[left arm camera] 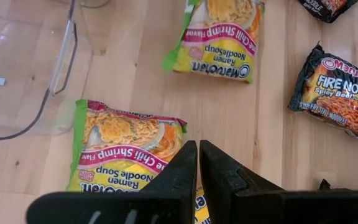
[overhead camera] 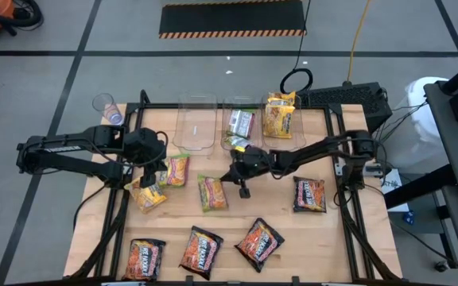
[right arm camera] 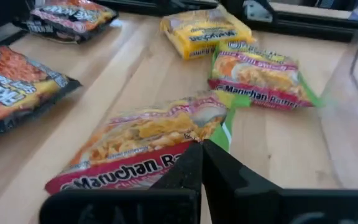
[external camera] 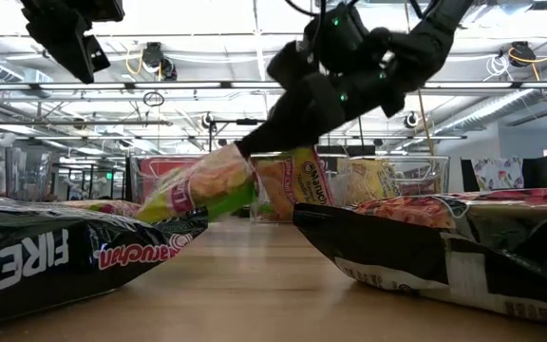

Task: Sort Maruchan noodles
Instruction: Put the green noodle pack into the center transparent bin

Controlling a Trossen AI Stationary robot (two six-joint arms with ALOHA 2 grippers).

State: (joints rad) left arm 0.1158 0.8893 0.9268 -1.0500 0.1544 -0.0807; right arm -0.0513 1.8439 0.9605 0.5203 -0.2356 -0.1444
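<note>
Centrally, right gripper [overhead camera: 242, 176] pinched shut on edge of green-edged crinkly plastic ramen packet [overhead camera: 212, 193], lifted corner, at 3 o'clock from it. Left gripper [overhead camera: 151, 168] fingers nearly together over yellow packet [overhead camera: 145, 195], grasp unclear, hidden by fingers.

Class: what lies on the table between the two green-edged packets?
Nothing: in the high view, bare wood separates the left green-edged packet from the middle green-edged packet.
</note>
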